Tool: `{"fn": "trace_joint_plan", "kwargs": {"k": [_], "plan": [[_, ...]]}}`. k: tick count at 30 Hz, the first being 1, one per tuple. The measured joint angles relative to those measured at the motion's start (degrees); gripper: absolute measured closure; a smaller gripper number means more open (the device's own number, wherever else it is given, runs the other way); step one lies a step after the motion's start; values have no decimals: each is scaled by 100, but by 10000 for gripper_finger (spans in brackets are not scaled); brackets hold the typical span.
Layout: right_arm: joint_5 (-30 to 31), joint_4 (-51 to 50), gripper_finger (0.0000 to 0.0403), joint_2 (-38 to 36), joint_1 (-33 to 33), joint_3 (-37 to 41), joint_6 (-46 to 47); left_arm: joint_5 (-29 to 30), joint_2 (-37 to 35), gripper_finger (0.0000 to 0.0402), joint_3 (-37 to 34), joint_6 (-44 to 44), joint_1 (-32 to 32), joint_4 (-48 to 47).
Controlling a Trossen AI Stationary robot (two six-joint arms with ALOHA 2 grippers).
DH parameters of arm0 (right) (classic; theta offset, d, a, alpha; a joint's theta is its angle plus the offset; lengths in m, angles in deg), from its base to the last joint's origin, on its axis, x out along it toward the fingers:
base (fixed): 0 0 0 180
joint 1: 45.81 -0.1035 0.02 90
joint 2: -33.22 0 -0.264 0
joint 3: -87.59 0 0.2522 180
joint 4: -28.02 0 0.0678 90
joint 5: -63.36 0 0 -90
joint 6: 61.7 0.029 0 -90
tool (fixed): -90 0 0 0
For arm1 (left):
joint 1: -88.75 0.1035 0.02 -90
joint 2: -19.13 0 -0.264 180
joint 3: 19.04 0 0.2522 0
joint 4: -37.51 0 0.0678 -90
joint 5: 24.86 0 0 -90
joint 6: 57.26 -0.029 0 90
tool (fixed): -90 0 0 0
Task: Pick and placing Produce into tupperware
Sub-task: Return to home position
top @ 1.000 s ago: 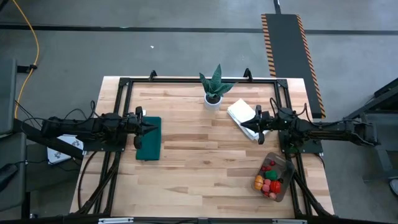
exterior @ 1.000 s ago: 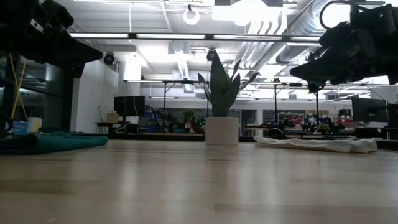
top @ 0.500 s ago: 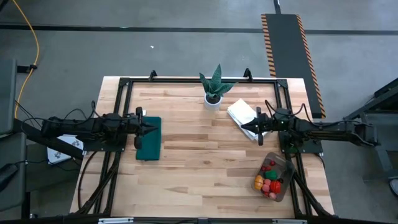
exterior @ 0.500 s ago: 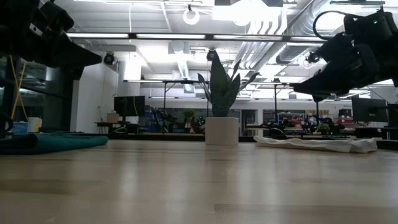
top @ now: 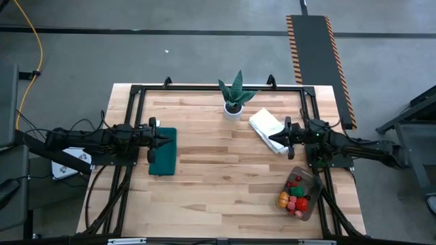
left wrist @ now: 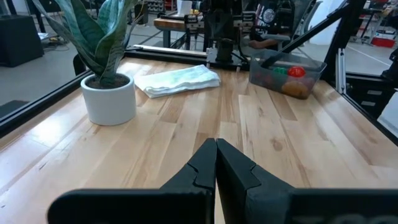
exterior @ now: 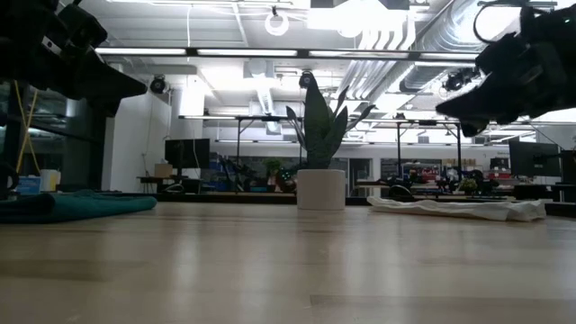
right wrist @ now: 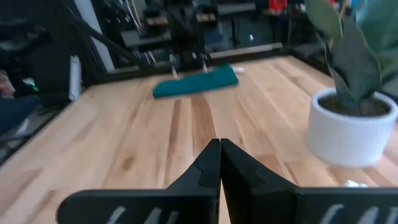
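The tupperware point(top: 312, 204), a clear container, stands at the table's near right corner with the produce point(top: 293, 199) lying inside it, red, orange and green pieces. In the left wrist view the tupperware point(left wrist: 314, 67) shows far across the table with produce point(left wrist: 296, 71) in it. My left gripper point(top: 167, 139) hovers shut over the green mat at the table's left. My right gripper point(top: 272, 139) hovers shut over the white cloth at the right, on the far side of the tupperware. Both point about level toward the table's middle and hold nothing.
A spiky plant in a white pot point(top: 234, 103) stands at the far middle. A folded white cloth point(top: 264, 124) lies below my right gripper and a dark green mat point(top: 162, 155) below my left. Black frame rails point(top: 218, 88) run along the table's edges. Bare wood point(top: 218, 170) lies between the arms.
My right gripper has stayed about level and has drawn back a little toward the table's right edge. It has stayed shut. My left arm has kept still.
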Motion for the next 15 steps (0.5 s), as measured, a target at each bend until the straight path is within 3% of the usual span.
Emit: {"fn": "trace_joint_plan", "kwargs": {"k": [6, 15], "plan": [[96, -247, 403, -726, -227, 0, -47, 0, 0, 402, 0, -28, 0, 0], [998, -802, 403, -1412, -788, 2, -203, -2, 1, 402, 0, -54, 0, -19]]}}
